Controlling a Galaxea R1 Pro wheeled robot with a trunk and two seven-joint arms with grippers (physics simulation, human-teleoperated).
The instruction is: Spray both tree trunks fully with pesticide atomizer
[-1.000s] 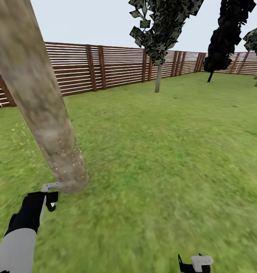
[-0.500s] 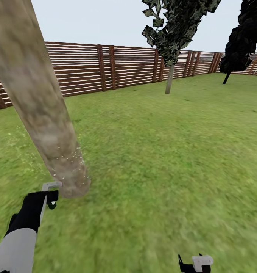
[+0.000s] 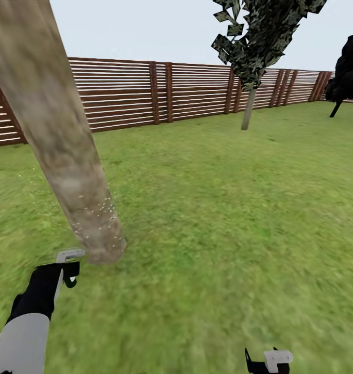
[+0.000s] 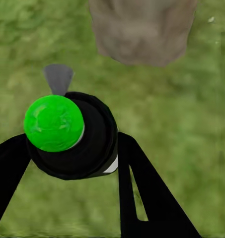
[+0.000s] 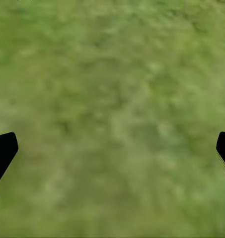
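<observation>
The left fingers (image 4: 75,163) pinch the atomizer (image 4: 67,134) just beside the near trunk (image 3: 67,156), whose base is speckled white. The view has swung left. The right fingers (image 5: 112,148) are spread over grass (image 5: 112,74).

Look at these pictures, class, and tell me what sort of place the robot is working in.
A fenced garden, most likely a backyard. A green grass lawn covers the ground, a brown slatted wooden fence rings it, and trees stand on the grass, one thick tree trunk rising close by the left gripper.
</observation>
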